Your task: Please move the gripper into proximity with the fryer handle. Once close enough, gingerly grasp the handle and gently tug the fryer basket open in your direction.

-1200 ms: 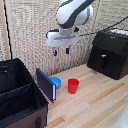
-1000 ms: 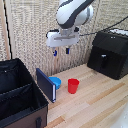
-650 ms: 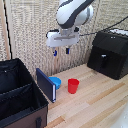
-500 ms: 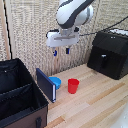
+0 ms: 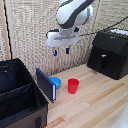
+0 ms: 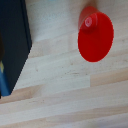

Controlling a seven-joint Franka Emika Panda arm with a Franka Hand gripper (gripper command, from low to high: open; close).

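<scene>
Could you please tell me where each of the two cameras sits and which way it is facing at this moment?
Exterior view: off the arm, looking across the wooden table at the air fryer, black crate and red cup; shows the white arm and end effector hanging above the table.
Wrist view: on the wrist, facing straight down at the tabletop; a blurred blue shape at the frame edge may be a fingertip.
Shared: the red cup and the wooden table.
</scene>
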